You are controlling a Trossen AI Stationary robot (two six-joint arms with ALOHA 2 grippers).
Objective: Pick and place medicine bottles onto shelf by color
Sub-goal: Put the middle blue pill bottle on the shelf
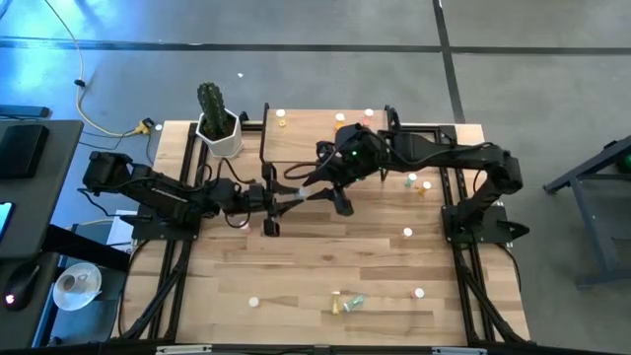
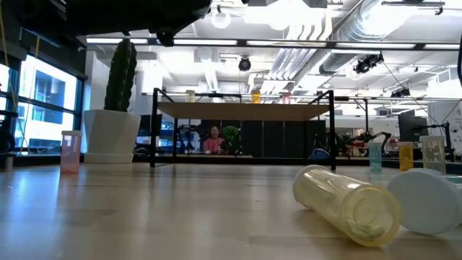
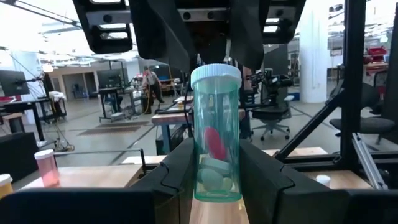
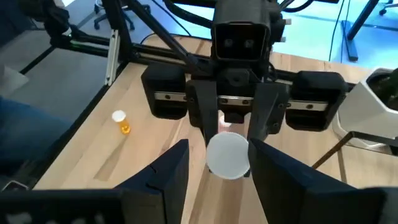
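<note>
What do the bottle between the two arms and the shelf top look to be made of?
Bottle: likely clear green-tinted plastic, since its contents show through; its cap looks like matte white plastic. Shelf: a light wood board with a dull finish, on thin black legs, probably metal.

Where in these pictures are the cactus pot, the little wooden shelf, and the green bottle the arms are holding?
cactus pot (image 1: 223, 138): high view, on the white pot's rim.
shelf (image 2: 238, 110): low view, on the wood board's front edge.
green bottle (image 3: 216, 143): left wrist view, on the clear green body below its white cap.
</note>
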